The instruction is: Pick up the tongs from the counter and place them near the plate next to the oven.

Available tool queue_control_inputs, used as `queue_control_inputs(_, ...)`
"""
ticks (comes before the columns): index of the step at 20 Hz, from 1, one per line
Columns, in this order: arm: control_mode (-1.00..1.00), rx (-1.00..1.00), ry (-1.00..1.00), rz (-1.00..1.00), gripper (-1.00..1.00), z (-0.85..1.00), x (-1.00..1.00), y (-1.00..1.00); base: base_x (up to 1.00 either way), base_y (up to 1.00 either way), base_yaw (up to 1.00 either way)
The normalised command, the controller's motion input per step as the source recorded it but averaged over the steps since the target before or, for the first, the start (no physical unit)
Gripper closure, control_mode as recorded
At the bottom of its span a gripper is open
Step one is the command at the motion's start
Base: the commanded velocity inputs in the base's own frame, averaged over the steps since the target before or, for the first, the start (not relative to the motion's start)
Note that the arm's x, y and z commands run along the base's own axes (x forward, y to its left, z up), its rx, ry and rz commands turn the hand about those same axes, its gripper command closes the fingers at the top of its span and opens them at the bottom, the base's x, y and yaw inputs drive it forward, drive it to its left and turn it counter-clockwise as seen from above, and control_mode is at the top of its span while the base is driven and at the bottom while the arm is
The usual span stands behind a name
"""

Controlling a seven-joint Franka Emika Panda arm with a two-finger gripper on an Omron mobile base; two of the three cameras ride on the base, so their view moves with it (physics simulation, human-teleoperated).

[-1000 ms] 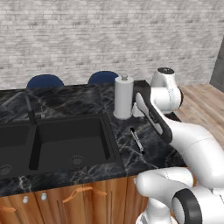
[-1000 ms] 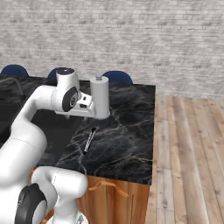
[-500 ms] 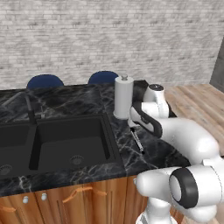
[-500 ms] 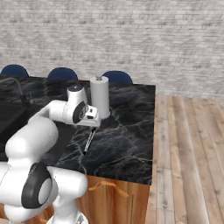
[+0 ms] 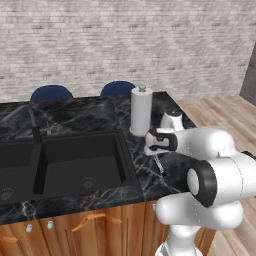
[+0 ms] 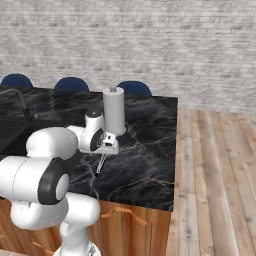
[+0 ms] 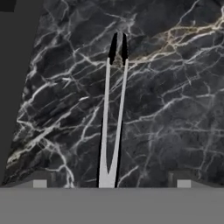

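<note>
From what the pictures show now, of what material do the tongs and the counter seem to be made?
The tongs look like brushed metal: two thin silvery arms with a dull sheen, ending in dark black tips that could be plastic or rubber. The counter looks like polished black marble, or an imitation of it: a glossy dark surface crossed by white and some golden veins.

A tall white paper-towel roll (image 5: 141, 111) stands upright on its holder near the far right end of the surface; it also shows in the right base view (image 6: 114, 111). A black double sink (image 5: 60, 162) is sunk into the left part, with a dark tap (image 5: 35, 125) behind it. Three blue chairs (image 6: 71, 84) stand on the far side, before a pale brick wall (image 5: 125, 45). Brown wooden cabinets (image 5: 90, 227) (with curved handles) sit below, and a wooden floor (image 6: 215, 175) spreads to the right
</note>
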Motion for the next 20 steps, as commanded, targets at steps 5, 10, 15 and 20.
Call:
queue_control_inputs(5, -1.0, 0.0, 0.08, 0.0, -1.0, -0.54, 0.41, 0.0, 0.0, 0.0, 0.0)
queue_control_inputs(10, -1.0, 0.0, 0.06, 0.02, -1.0, -0.49, 0.22, 0.0, 0.0, 0.0, 0.0)
queue_control_inputs(15, -1.0, 0.0, 0.0, 0.04, -1.0, -0.35, 0.13, 0.0, 0.0, 0.0, 0.0)
queue_control_inputs(20, -1.0, -0.03, 0.01, 0.06, 1.0, -0.5, -0.05, 0.0, 0.0, 0.0, 0.0)
